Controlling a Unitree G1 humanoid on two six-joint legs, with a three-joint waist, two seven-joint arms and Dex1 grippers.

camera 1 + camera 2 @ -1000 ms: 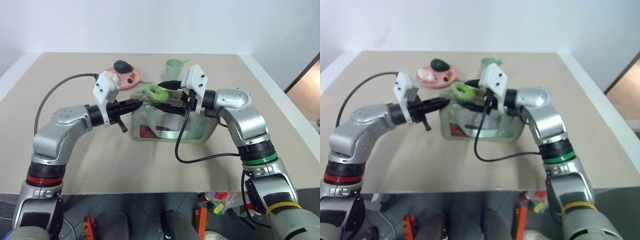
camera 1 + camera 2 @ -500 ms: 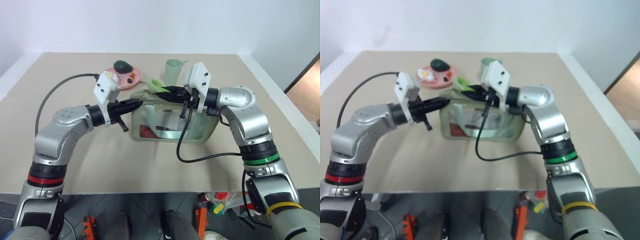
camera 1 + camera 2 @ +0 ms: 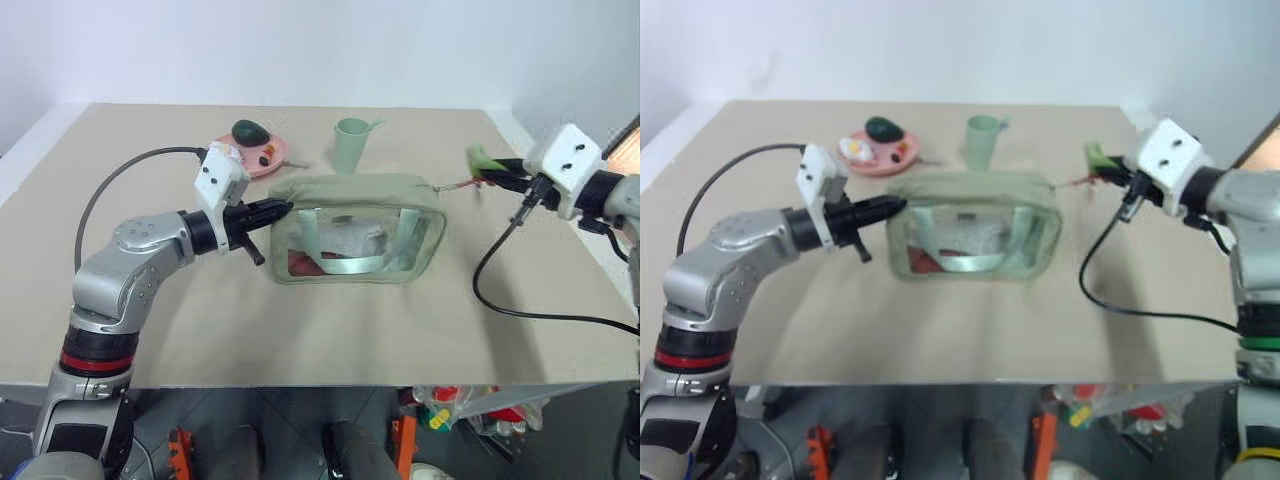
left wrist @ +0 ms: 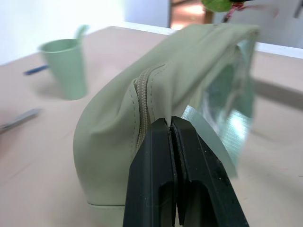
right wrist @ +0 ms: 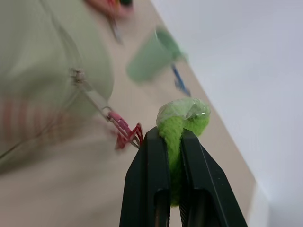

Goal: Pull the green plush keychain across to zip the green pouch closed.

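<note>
Left eye view, table [image 3: 330,330] seen from above. Green pouch [image 3: 355,225] at table centre, upright, top zipper run shut along its length; clear side panel facing the camera, pale strap handles [image 3: 355,262] lying against it, red and white contents dimly visible inside. Left gripper [image 3: 280,208] at 9 o'clock of the pouch, level, jaws clenched on a fold of fabric at the pouch's end; in the left wrist view, black fingers [image 4: 156,175] pinching the sage fabric just beside the zipper's end. Right gripper [image 3: 497,172] at 3 o'clock of the pouch, well clear of its end, jaws clenched on the green plush keychain [image 3: 482,158]. In the right wrist view, keychain squeezed between the two fingers [image 5: 151,184], its rounded tip standing above them; red clip [image 5: 127,132] and thin chain stretched from it back to the zipper pull [image 5: 75,74] at the pouch's corner. Pale green cup [image 3: 350,143] at 12 o'clock of the pouch, upright. Pink plate [image 3: 272,157] at 11 o'clock, bearing a dark green avocado-like lump [image 3: 248,131] and small food pieces. Black cables hanging from both wrist cameras.
</note>
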